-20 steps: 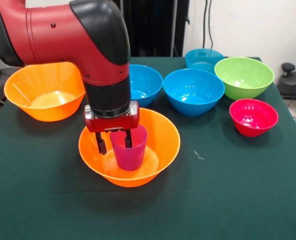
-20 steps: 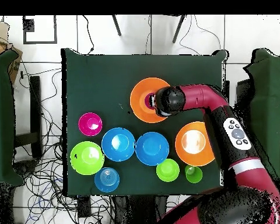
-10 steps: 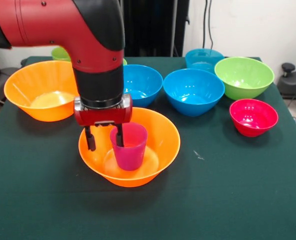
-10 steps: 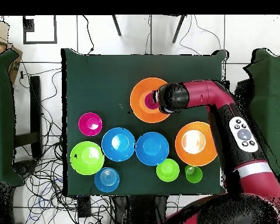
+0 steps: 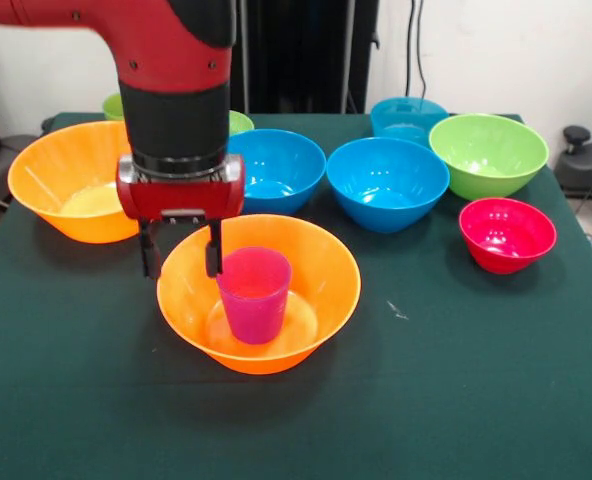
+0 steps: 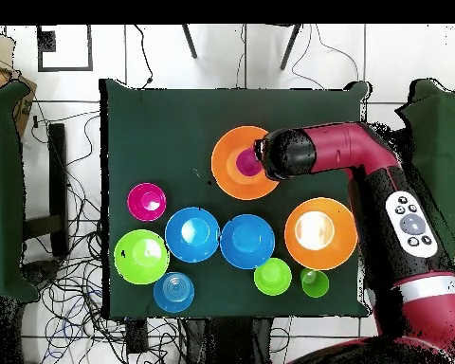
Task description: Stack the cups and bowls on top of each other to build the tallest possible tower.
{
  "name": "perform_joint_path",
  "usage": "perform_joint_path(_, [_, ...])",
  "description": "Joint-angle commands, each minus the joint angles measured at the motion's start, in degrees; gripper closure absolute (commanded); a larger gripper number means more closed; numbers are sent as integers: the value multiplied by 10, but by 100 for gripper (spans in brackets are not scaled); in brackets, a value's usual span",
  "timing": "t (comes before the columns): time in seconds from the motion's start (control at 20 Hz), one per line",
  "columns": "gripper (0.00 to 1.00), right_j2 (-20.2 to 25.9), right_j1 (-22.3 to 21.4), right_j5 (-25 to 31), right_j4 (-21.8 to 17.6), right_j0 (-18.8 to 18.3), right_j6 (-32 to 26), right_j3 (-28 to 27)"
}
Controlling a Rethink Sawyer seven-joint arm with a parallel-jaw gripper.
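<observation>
Front view: I see the gripper (image 5: 181, 262) with fingers spread, empty, at 9 o'clock of the purple-magenta cup (image 5: 253, 294), which stands upright in the near orange bowl (image 5: 316, 265). I judge placement complete; the next move calls for fetching another bowl, probably the blue bowl (image 5: 386, 182) at 1 o'clock.

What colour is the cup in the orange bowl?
Purple-magenta cup; clearest in the front view.

Glossy plastic bowls (image 5: 387, 182) on matt cloth table (image 5: 476, 380).

arm (image 5: 166, 60): cut off at top edge | small green bowl and cup: partly hidden behind arm
</observation>
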Motion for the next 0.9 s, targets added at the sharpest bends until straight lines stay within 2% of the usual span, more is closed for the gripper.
perform_joint_path(0.05, [0,-14,-51,89,4,11,-159,53])
perform_joint_path(0.4, [0,-13,-82,112,21,15,-149,68])
perform_joint_path(0.5, [0,-10,-105,128,35,15,-144,79])
perform_joint_path(0.75, [0,-23,-139,130,36,37,-86,101])
perform_joint_path(0.9, [0,-32,-127,110,22,54,-54,104])
